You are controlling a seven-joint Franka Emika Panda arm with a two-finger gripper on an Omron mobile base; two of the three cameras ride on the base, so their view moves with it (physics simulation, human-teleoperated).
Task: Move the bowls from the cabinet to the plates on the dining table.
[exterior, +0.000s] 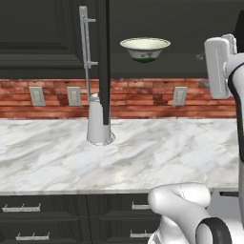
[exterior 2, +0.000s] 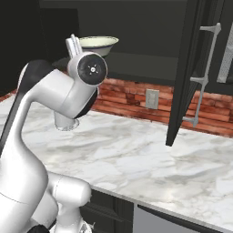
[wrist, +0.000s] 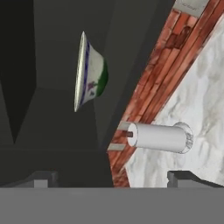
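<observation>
A cream-white bowl [exterior: 145,48] with green markings stands upright on the shelf of the open black cabinet [exterior: 190,24]. It also appears behind the arm in the right base view as the bowl [exterior 2: 98,43], and rolled on its side in the hand view as the bowl [wrist: 89,72]. My gripper [wrist: 114,178] is open, its two dark tips wide apart with nothing between them. It points at the cabinet opening, some way short of the bowl. The plates and the dining table are out of view.
The cabinet door [exterior: 104,62] stands open edge-on, its silver bar handle [exterior: 86,52] beside it. The other door [exterior 2: 186,73] hangs open over the marble counter [exterior: 143,157]. A white cylinder [exterior: 99,124] stands on the counter against the brick wall [exterior: 138,97]. Black drawers [exterior: 57,219] lie below.
</observation>
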